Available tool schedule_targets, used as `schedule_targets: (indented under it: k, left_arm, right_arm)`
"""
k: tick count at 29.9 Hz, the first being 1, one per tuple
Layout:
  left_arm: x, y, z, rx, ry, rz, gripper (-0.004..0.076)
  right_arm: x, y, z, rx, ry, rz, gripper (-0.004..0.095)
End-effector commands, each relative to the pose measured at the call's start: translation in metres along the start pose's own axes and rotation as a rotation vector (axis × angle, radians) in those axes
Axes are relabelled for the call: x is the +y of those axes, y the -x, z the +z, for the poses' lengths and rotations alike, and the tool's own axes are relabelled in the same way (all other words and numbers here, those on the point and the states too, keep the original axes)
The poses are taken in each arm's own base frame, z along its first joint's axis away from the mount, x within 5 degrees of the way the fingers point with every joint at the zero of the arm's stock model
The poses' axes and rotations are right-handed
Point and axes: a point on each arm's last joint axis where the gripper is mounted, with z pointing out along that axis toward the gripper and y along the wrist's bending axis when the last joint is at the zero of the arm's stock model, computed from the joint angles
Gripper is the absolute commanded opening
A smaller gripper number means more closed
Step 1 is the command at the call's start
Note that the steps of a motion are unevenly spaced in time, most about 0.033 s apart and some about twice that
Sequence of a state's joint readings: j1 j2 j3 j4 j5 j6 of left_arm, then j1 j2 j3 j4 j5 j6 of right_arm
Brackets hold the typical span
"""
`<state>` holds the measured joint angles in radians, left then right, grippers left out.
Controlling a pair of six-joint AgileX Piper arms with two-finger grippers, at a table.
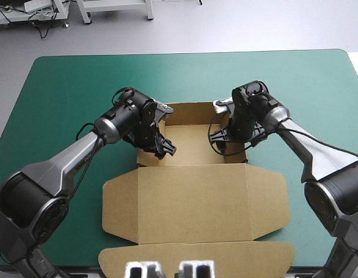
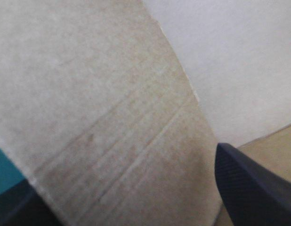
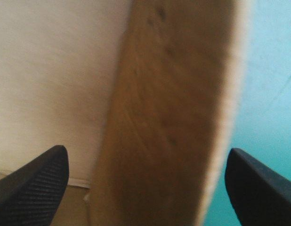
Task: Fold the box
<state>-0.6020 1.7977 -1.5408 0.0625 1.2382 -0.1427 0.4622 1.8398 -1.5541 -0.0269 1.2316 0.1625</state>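
Right wrist view: my right gripper (image 3: 146, 153) straddles a raised wall of the box (image 1: 196, 197), jaws parted; left gripper (image 1: 160, 146) likewise.

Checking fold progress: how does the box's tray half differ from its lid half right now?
The tray has walls raised; the lid lies flat on the teal-green cover. The tray is the far half, the lid the near half. The left gripper and right gripper each straddle a tray side wall, open; neither touches the lid. Both halves are one brown board.
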Motion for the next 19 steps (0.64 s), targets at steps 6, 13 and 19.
schedule_targets:
  k: [6,13,19]
  left_arm:
    - [0.002,-0.001,-0.077,-0.197,-0.026,-0.004,0.0567]
    - [0.014,-0.002,-0.103,-0.289,0.071,0.003,0.0567]
    - [0.03,-0.002,-0.105,-0.29,0.042,-0.046,0.0567]
  right_arm:
    - [0.008,0.006,-0.092,-0.268,0.113,-0.033,0.084]
    - [0.002,0.0,-0.118,-0.348,0.071,-0.059,0.084]
    - [-0.005,0.001,-0.118,-0.351,0.058,-0.045,0.0836]
